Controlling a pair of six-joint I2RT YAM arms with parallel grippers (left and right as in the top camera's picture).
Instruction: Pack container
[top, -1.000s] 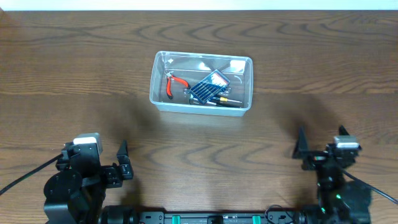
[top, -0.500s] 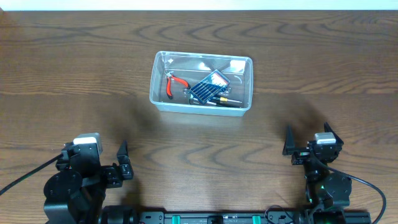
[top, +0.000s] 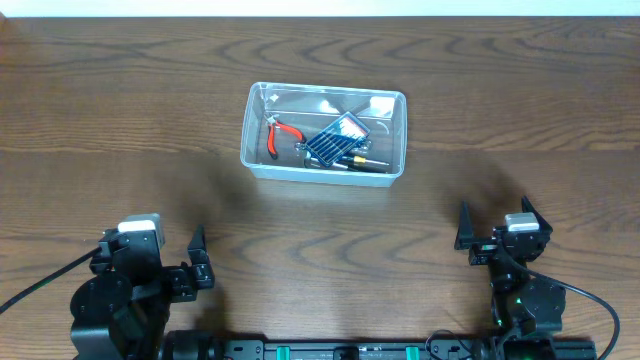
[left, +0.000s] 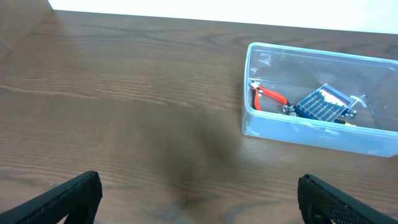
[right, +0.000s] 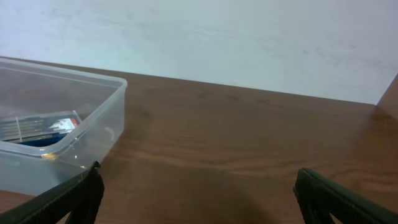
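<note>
The clear plastic container (top: 256, 158) stands in the middle of the table, a little toward the far side. Inside lie red-handled pliers (top: 280, 135), a dark blue bit case (top: 337, 140) and a screwdriver (top: 362, 160). My left gripper (top: 168, 250) is open and empty at the near left, far from the container. My right gripper (top: 495, 228) is open and empty at the near right. The left wrist view shows the container (left: 250, 121) with the pliers (left: 268, 96) and the case (left: 322, 104) far beyond the open jaws (left: 199, 205). The right wrist view shows the container's corner (right: 102, 130) left of the open jaws (right: 199, 202).
The dark wooden table (top: 120, 120) runs wide around the container. A pale wall edge (top: 320, 8) bounds the far side. Both arm bases sit at the near edge.
My right gripper shifted a little to the left and then stayed still. The left arm and the container's contents have not moved.
</note>
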